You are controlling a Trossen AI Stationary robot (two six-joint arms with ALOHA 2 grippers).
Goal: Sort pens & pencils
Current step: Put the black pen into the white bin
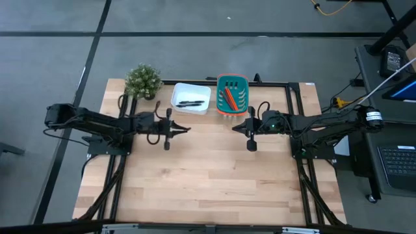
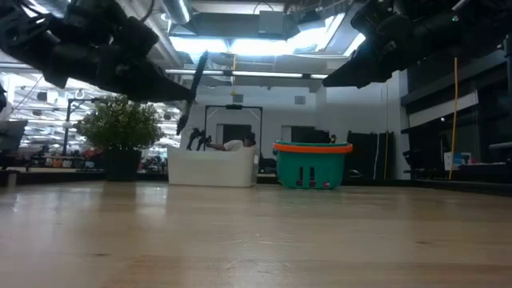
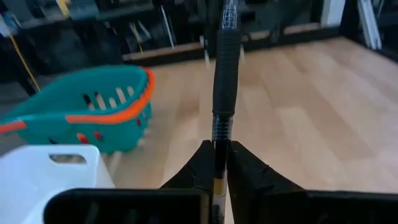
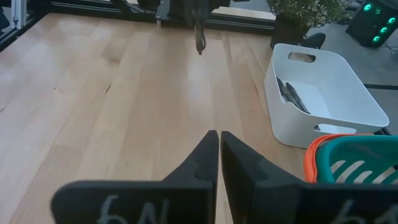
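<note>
My left gripper [image 1: 179,129] hovers over the table just near of the white bin [image 1: 190,97] and is shut on a black pen [image 3: 225,68]. In the low view this pen [image 2: 193,92] stands steeply tilted in the air. More black pens [image 1: 190,103] lie on the bin's floor. The orange-red pencils [image 1: 231,96] lie in the teal basket [image 1: 232,95] to the bin's right. My right gripper [image 1: 238,127] hangs shut and empty in the air near of the basket; in its wrist view its fingertips [image 4: 219,134] close on nothing. My left gripper pinches the pen between its two fingers on the clear barrel [image 3: 218,140], just beside the black rubber grip. The pen is lifted clear of the table and steeply tilted. One end points down below the fingers [image 2: 183,128] and the other sticks up above them.
A potted plant [image 1: 143,81] stands at the far left corner beside the bin. Bin and basket sit side by side along the far edge. Bare wooden tabletop [image 1: 208,175] spreads toward the near edge. A black frame [image 1: 296,117] borders the table.
</note>
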